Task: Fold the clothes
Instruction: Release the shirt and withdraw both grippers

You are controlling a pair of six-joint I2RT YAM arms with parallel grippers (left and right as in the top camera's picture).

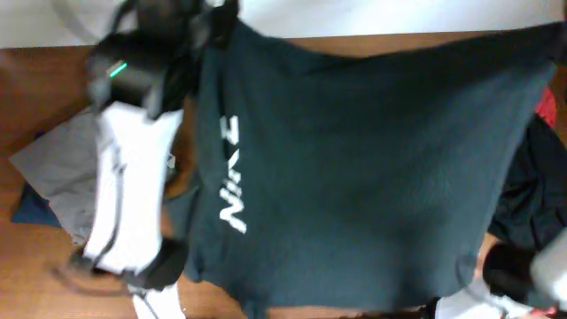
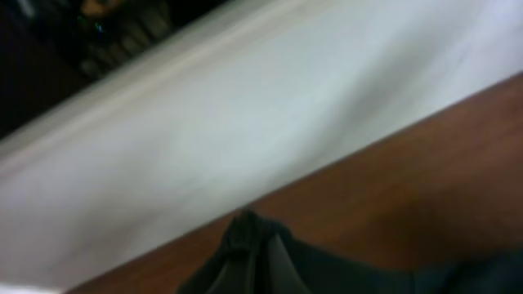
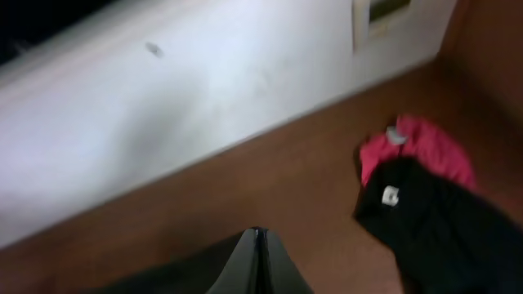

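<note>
The T-shirt (image 1: 372, 168), dark green-black with white letters (image 1: 230, 177), covers most of the table (image 1: 35, 89). Seen from overhead, its long axis runs from 9 to 3 o'clock. The left claw (image 2: 248, 241) is clamped tight on a bunch of the 12 o'clock edge, near 11. The right claw (image 3: 257, 253), also fully closed, appears to pinch the same edge near 2, though the overhead view hides it. The cloth lies toward 6 o'clock from both claws, which are flinging the lifted shirt to spread it flat, with that edge staying toward 12. The fabric looks slack and lightly rippled.
</note>
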